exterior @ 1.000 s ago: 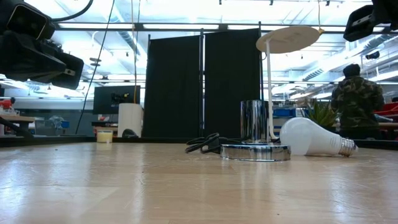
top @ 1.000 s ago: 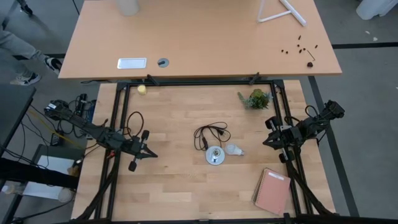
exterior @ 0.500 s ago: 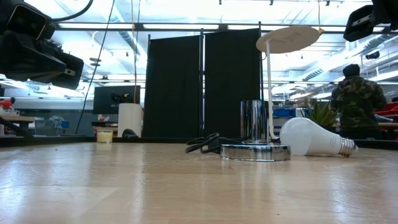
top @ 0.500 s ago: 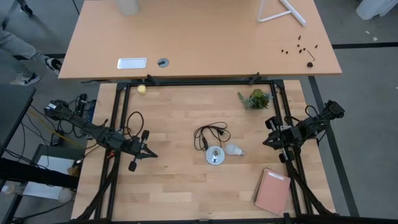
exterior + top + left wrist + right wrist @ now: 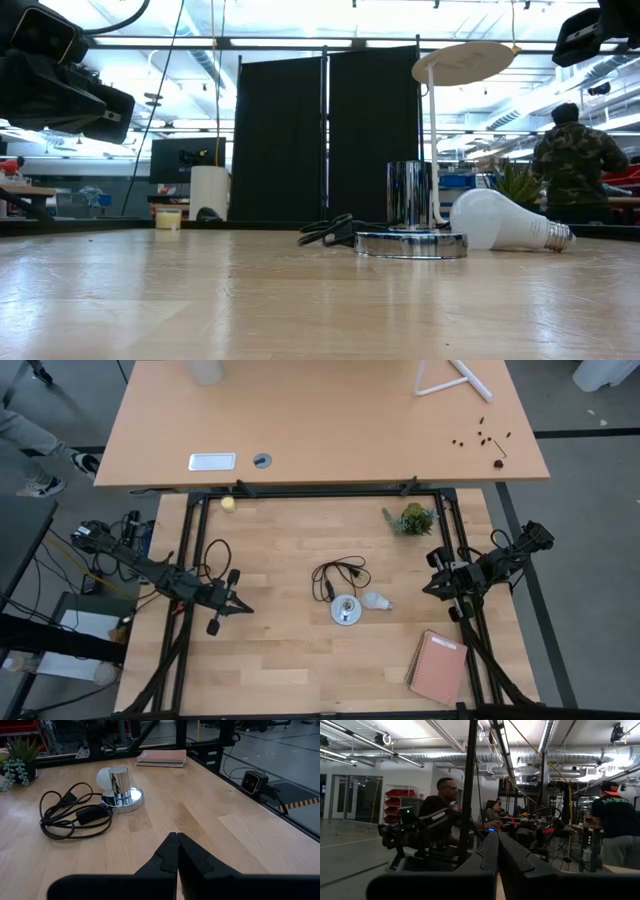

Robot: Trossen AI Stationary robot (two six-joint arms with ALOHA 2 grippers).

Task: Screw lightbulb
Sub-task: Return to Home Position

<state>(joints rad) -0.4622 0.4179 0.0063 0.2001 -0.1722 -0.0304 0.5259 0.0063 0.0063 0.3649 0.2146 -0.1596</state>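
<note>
The white lightbulb (image 5: 375, 600) lies on its side on the wooden table, right beside the round silver socket disc (image 5: 346, 610); it also shows in the low view (image 5: 500, 222), grey screw base toward the table's right, and behind the chrome socket in the left wrist view (image 5: 103, 778). The socket's black cord (image 5: 338, 575) lies coiled just behind it. My left gripper (image 5: 246, 609) hovers shut at the table's left, pointing toward the socket. My right gripper (image 5: 429, 590) is shut at the table's right edge, raised and aimed into the room.
A pink notebook (image 5: 438, 667) lies at the near right. A small potted plant (image 5: 411, 518) stands at the far right. A small yellowish candle (image 5: 228, 503) sits at the far left corner. People show in the room beyond the table (image 5: 440, 815).
</note>
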